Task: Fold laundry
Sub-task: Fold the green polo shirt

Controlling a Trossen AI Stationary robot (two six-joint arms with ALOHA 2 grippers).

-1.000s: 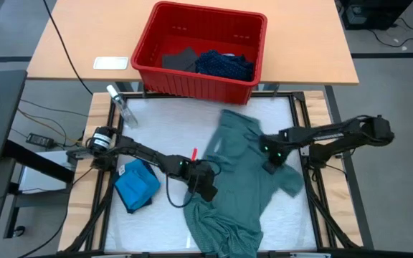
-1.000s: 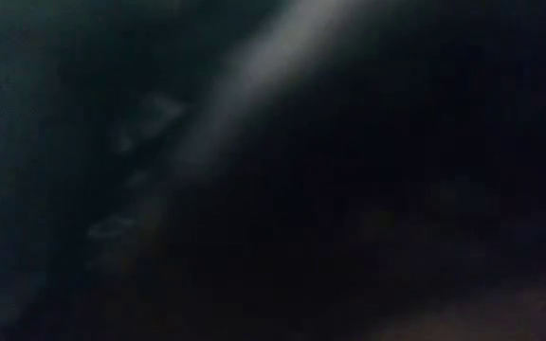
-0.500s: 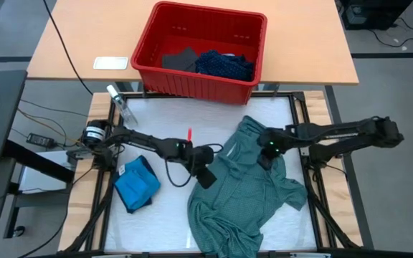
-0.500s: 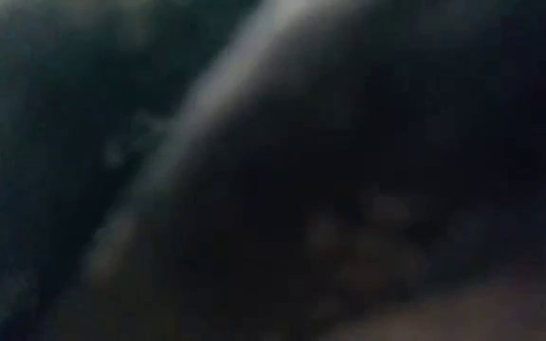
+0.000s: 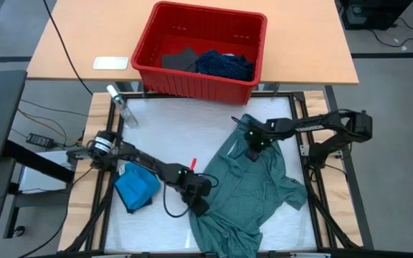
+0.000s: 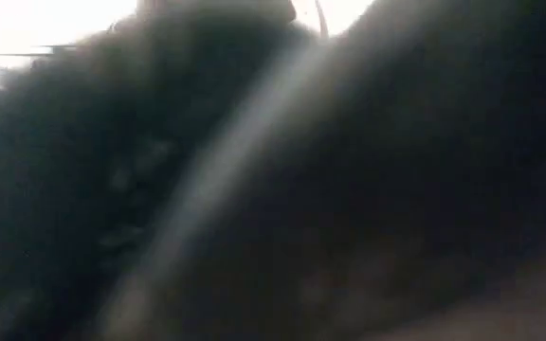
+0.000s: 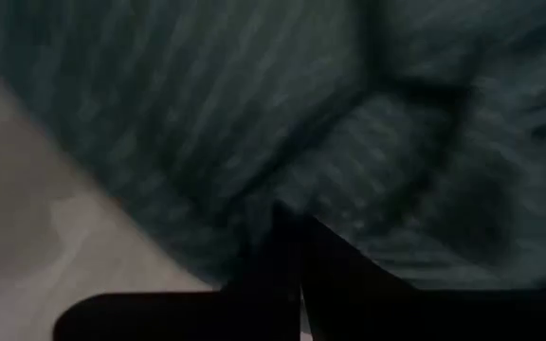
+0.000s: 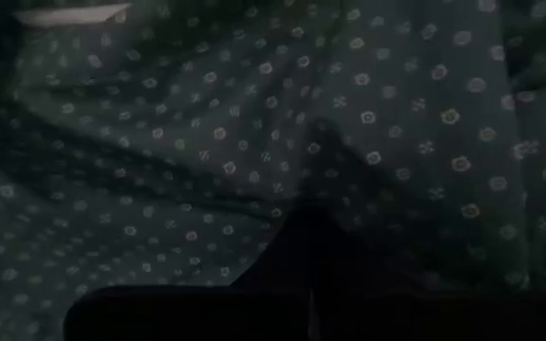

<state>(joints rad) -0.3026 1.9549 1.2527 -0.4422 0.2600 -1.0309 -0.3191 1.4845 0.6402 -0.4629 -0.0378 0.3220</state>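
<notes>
The grey-green shirt lies crumpled on the white mat, reaching from near the far edge to the near edge, where it bunches up. My left gripper is shut at the shirt's left edge. My right gripper is shut on the shirt's far part. The bright blue small garment lies folded on the mat to the left. The navy dotted piece and a dark piece lie in the red bin. In the low view, dark cloth covers the camera. My left gripper pinches the shirt's left edge between its two shut fingers, coming steeply down from the table's left; the cloth around it lies on the mat. My right gripper is shut on a fold of the patterned cloth in the shirt's far part, coming from the right; the fingers hide the pinch.
The red bin stands on the wooden table beyond the mat's far edge. A small clear object lies at the mat's far left corner. A white card lies on the wooden table. Bare mat shows between the blue garment and the bin.
My right gripper has moved toward the far left, drawing the shirt's far part with it. My left gripper has gone toward the far edge, then back toward the near edge with the shirt's left edge. The shirt lies about as wide across the mat as before.
</notes>
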